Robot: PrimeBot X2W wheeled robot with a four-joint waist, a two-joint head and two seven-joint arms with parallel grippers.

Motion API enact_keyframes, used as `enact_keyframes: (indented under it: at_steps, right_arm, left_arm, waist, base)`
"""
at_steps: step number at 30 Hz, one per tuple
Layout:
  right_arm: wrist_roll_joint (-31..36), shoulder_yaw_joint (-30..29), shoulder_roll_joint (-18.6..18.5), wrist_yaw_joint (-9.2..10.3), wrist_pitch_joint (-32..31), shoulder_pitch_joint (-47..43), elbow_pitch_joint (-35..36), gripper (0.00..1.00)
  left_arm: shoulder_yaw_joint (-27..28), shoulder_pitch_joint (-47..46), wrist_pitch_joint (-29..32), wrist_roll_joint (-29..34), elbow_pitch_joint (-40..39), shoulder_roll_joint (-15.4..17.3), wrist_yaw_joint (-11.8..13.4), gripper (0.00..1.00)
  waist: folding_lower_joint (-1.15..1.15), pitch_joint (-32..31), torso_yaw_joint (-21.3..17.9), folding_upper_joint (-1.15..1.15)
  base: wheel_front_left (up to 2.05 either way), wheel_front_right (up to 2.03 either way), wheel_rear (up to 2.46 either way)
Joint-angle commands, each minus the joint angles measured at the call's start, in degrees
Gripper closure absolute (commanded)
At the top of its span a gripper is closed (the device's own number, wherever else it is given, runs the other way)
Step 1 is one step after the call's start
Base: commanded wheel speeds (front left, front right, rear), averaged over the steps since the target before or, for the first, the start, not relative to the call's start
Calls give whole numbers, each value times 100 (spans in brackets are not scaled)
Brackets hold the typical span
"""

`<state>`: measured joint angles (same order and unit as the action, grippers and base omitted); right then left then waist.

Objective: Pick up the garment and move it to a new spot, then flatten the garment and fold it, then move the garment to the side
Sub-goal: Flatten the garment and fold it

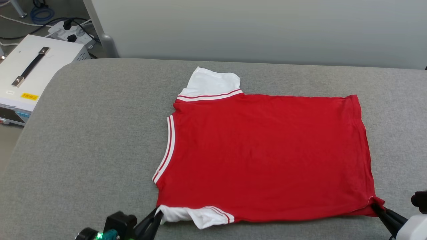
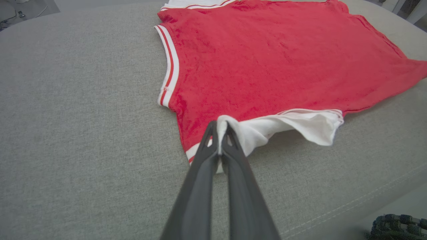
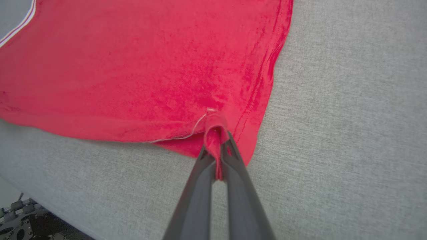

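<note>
Dark tapered gripper fingers (image 2: 200,186), black left wrist (image 1: 120,222), green light (image 1: 99,236), white right forearm (image 1: 415,229)

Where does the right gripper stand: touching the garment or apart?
Touching. The right wrist view shows the right gripper shut on a bunched red corner of the garment.

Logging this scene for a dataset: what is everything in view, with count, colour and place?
garment: one, red with white sleeves, spread mid-table.
table: one, grey fabric top, under the garment.
box: one, white with black handle, left of table.
power strip: one, white, floor beyond the box.
cable coil: one, blue, floor at far left.
wall panel: one, pale grey, behind table.
left gripper: one, dark, shut on near white sleeve.
right gripper: one, dark, shut on near hem corner.
</note>
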<state>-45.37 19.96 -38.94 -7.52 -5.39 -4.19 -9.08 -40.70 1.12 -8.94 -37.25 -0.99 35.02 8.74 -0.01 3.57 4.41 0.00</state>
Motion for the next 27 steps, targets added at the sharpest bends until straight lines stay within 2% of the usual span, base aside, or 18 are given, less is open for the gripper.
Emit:
enact_keyframes:
  at_steps: [1, 7, 14, 21, 27]
  right_arm:
    - [57, -93, 43, 3, -48, 50, 87, 100]
    - [132, -402, 151, 3, -328, 379, 377, 100]
    - [16, -569, 310, 3, -648, 1092, 497, 100]
    - [102, -348, 282, 3, -923, 2030, 233, 100]
    - [131, -23, 322, 3, -1041, 2663, -244, 100]
  left_arm:
    - [13, -259, 27, 71, 41, 55, -97, 100]
    - [89, -1202, 184, 258, 293, 133, -454, 100]
    - [319, -2228, 315, 145, 719, 122, -875, 100]
    - [323, -3127, 341, 206, 1504, -7, -1247, 100]
    - [215, -3647, 202, 213, 2366, -222, -1451, 100]
  waist:
    - [1, 50, -32, 0]
    - [1, 377, -156, 0]
    - [1, 962, -371, 0]
    - [1, 1485, -446, 0]
    - [1, 1759, -449, 0]
  base:
    - [0, 0, 0]
    - [0, 0, 0]
    - [0, 0, 0]
    - [0, 0, 0]
    - [0, 0, 0]
